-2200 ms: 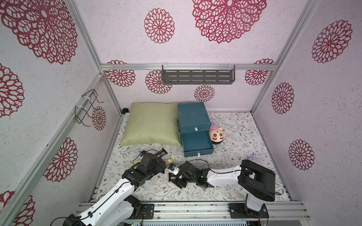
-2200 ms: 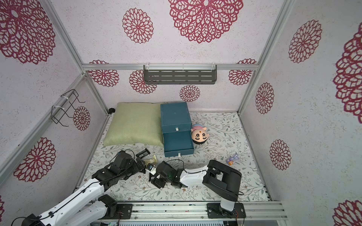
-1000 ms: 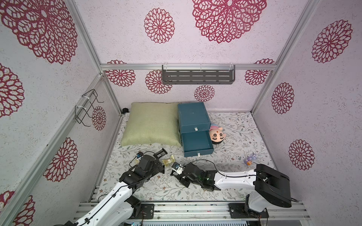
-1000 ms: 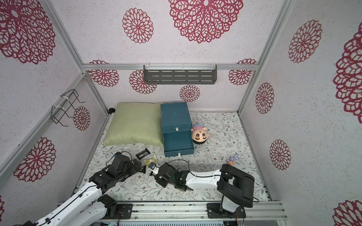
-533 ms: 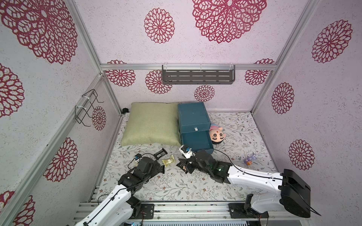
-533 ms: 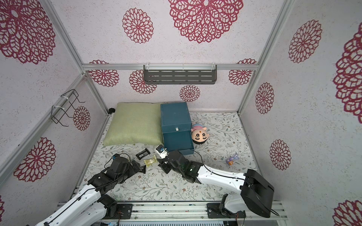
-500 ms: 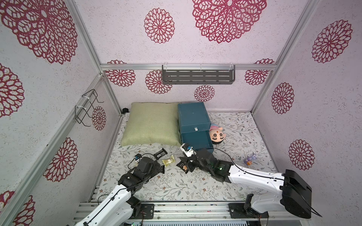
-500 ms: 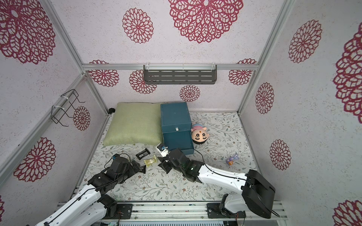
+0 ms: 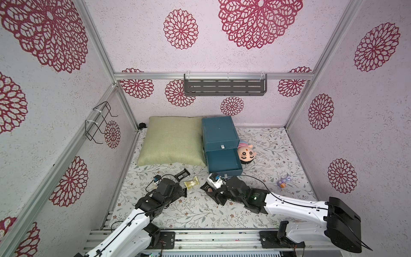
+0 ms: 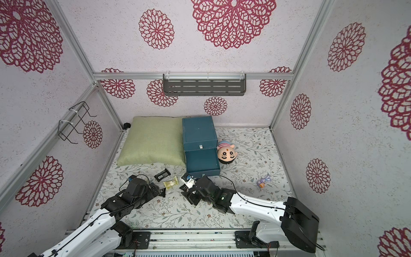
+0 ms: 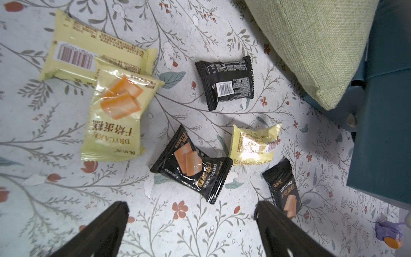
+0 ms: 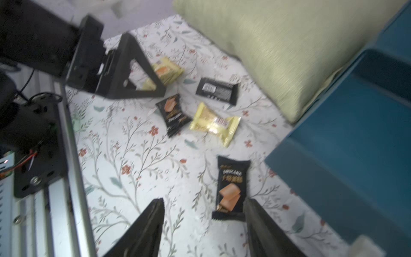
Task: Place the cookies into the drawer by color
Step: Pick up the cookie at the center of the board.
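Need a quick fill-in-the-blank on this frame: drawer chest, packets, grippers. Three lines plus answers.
1. The plush toy lies beside the drawer chest, on the side away from the green ____.
2. In the left wrist view, ____ black packets are visible.
3. The left gripper and the right gripper both have their jaws ____.

Missing words: cushion; three; open.

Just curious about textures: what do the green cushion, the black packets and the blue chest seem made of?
Cushion: coarse woven fabric, matte; the weave shows.
Black packets: glossy plastic film, with glare and crimped ends.
Chest: smooth, matte, likely board or plastic; I cannot tell which.
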